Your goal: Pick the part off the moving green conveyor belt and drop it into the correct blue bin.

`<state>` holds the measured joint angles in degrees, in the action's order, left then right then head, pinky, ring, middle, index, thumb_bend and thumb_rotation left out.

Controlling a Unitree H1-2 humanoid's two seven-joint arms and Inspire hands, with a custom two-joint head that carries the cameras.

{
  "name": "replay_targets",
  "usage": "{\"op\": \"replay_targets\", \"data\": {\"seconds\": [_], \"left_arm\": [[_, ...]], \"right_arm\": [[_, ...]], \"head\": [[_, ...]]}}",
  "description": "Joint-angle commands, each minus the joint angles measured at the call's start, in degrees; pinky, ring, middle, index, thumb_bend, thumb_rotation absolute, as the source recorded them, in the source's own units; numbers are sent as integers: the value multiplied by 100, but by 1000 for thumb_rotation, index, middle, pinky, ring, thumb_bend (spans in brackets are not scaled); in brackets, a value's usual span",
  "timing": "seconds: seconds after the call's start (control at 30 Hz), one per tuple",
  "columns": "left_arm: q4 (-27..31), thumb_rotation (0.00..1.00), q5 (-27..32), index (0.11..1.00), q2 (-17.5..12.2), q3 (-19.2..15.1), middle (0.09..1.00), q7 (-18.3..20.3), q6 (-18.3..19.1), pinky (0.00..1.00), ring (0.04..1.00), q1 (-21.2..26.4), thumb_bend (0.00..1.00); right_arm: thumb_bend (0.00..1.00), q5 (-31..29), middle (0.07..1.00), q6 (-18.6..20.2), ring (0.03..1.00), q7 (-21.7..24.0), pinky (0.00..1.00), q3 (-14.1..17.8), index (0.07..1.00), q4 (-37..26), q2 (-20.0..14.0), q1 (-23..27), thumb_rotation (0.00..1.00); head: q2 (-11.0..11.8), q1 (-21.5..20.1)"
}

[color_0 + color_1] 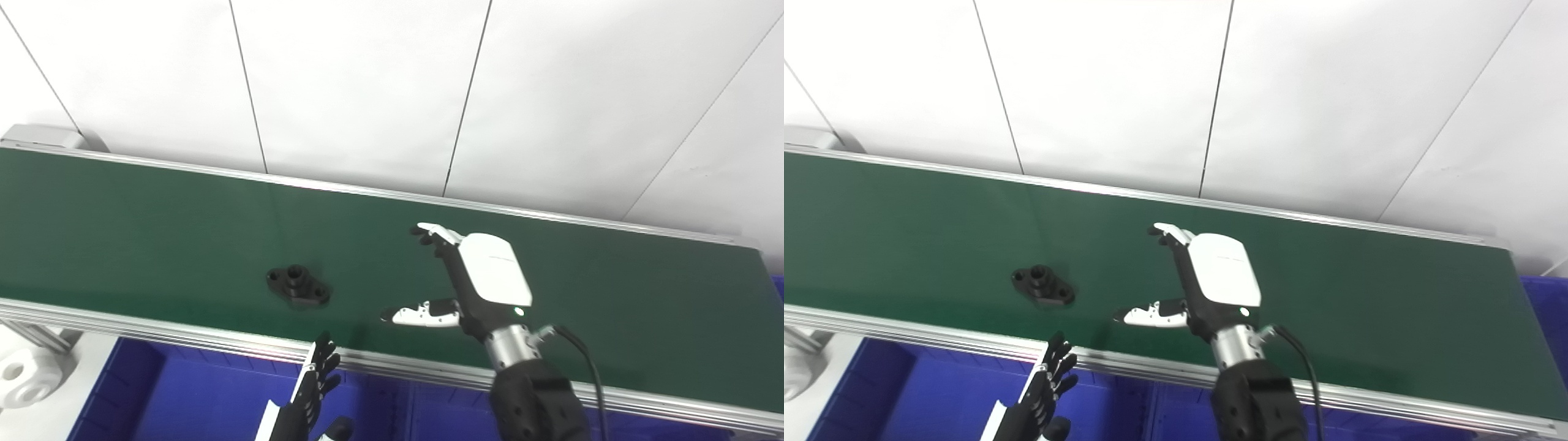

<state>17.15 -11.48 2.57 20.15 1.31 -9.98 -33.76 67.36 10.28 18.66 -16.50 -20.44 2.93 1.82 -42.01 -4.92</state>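
White wall panels (367,92) back the green conveyor belt (153,226). Left eye view: the black part (298,286) lies near the front rail, apart from the right robot hand (471,278), spread wide and empty above the belt. Right eye view: the left robot hand (1044,392) hovers over a blue bin (937,398), fingers apart, empty.

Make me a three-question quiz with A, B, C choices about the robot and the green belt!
1. Where is the part?
A. on the belt
B. in a bin
C. in a robot hand

2. What colour is the part?
A. white
B. black
C. red

3. How is the right robot hand?
A. shut on the part
B. open over the belt
C. inside a bin

Answers:
1 A: it lies on the green surface, left of the right robot hand.
2 B: it looks black.
3 B: fingers and thumb are spread, holding nothing.
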Motion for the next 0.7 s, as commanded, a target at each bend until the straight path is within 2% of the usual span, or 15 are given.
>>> {"op": "replay_targets", "data": {"seconds": [0.0,0.1,0.2,0.27,0.43,0.67], "left_arm": [[105,853,48,1000,100,157,982,26,-49,888,949,-53,797],[126,859,30,1000,124,178,979,18,-16,890,945,-58,817],[151,859,-34,1000,140,212,969,0,-17,876,934,-81,806],[133,865,-81,1000,140,234,966,-11,-31,867,927,-88,819],[-32,831,98,1000,174,282,969,3,-157,871,928,-73,812],[69,811,112,1000,228,417,974,32,68,854,932,-111,844]], "right_arm": [[930,150,717,120,648,-3,593,-112,778,85,68,290,445],[926,255,702,227,620,111,592,-200,783,375,102,532,459],[932,325,700,324,621,157,585,-298,776,690,143,743,432],[934,346,685,372,613,161,558,-386,769,910,138,859,431],[944,322,687,414,616,-83,548,-554,762,1399,123,1007,422],[932,161,675,472,590,-221,544,-624,761,1878,63,1200,407]], "head": [[-38,47],[-46,65],[-83,96],[-10,147],[38,210],[16,357]]}}
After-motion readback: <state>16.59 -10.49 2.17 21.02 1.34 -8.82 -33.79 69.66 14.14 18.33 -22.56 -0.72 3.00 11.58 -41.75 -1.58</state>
